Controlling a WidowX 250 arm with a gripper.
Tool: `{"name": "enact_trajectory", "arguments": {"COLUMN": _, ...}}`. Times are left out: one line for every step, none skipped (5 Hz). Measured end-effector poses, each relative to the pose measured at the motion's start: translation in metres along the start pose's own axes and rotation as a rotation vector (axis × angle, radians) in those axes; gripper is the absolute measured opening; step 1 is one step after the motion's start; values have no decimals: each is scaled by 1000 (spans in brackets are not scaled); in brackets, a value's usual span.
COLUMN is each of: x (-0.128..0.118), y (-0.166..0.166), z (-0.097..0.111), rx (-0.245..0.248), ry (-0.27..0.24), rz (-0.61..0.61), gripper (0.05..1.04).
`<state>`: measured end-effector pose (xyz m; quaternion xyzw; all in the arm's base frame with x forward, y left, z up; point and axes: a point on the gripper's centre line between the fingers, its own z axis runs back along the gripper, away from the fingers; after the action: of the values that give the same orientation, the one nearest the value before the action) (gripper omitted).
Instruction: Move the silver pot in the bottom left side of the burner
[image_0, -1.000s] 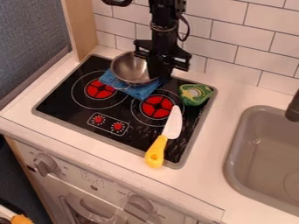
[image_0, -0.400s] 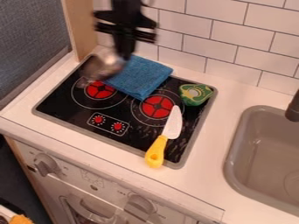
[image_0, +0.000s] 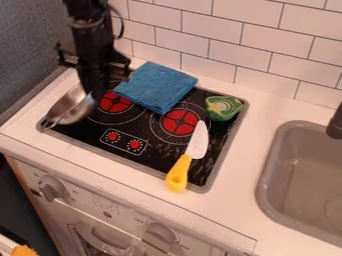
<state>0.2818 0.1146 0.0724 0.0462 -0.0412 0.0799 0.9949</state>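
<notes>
Moved since the earlier frames: silver pot (image_0: 70, 106), from on top of the folded blue cloth (image_0: 157, 87) to the left edge of the stove top (image_0: 153, 156); gripper (image_0: 95, 95), shifted left along with it.

Gripper: one, black, clasping the pot by its rim, on the side towards the wall.

Pot, position: tilted, its outline crossing the stove's left border, handle (image_0: 47, 124) by the near left corner. Base contact: cannot tell.

Step in hand, as judged: carrying the pot leftwards. Recommended handling: ease the pot slightly right, so the base lands inside the border; level it while lowering, slowly; loosen the grip only once the base bears evenly; then withdraw straight up, clear of the rim.

Risks: early release, with the pot rocking or dropping off its tilt; handle catching the raised border; pot settling half on the desk (image_0: 280, 107)
</notes>
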Motion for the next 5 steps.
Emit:
{"name": "enact_trajectory", "arguments": {"x": -7, "y": 10, "z": -19, "rx": 46, "ry": 44, "rz": 9, "gripper": 64}}
{"name": "enact_trajectory", "arguments": {"x": -5, "y": 13, "z": -25, "rx": 65, "ry": 53, "rz": 18, "gripper": 91}}
{"name": "enact_trajectory", "arguments": {"x": -7, "y": 11, "z": -25, "rx": 50, "ry": 62, "rz": 27, "gripper": 256}}
{"name": "enact_trajectory", "arguments": {"x": -7, "y": -1, "z": 3, "rx": 9, "ry": -10, "rz": 5, "gripper": 544}}
{"name": "enact_trajectory", "arguments": {"x": -6, "y": -13, "z": 27, "rx": -28, "ry": -60, "rz": -31, "gripper": 835}}
